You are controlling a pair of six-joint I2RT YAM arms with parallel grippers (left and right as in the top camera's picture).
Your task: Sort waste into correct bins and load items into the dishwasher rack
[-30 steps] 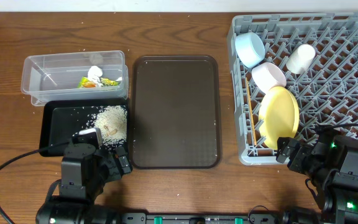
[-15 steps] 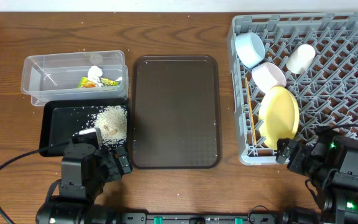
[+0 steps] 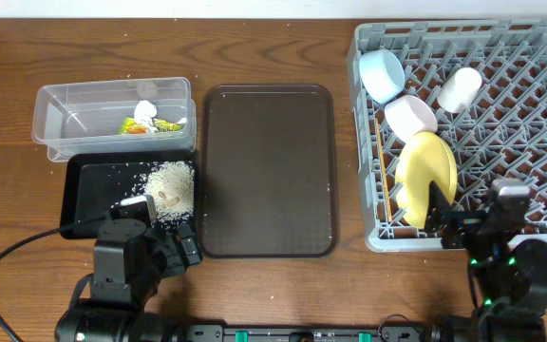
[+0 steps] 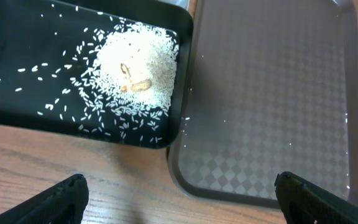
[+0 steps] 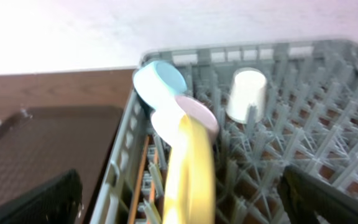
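Waste: the wrapper (image 3: pixel 164 124) and scrap (image 3: pixel 145 111) lie inside the tub (image 3: pixel 55 123). The rice (image 3: pixel 171 179), with crumbs (image 4: pixel 135 84) in it, is heaped at the right end of the black tray (image 3: pixel 93 190).

Items: the plate (image 3: pixel 425 179) stands on edge near the front of the rack (image 3: pixel 530 104). Behind it are the white bowl (image 3: pixel 410 116) and the blue bowl (image 3: pixel 382 74), with the cup (image 3: pixel 460 88) to their right. The chopsticks (image 3: pixel 384 180) lie along the left wall.

Arms: the left gripper (image 4: pixel 179 199) hangs at the front right corner of the black tray, jaws apart and empty. The right gripper (image 5: pixel 179 202) sits at the rack's front edge facing the plate, jaws apart and empty.

Assessment: sorting and loading appear complete. A few white specks on the brown tray may be stray grains.

Limits: the specks are too small to identify. The chopsticks are partly hidden by the plate and rack wall, so their count is unconfirmed. The right wrist view is blurred. The counter (image 3: pixel 273 47) is cut off behind the rack.
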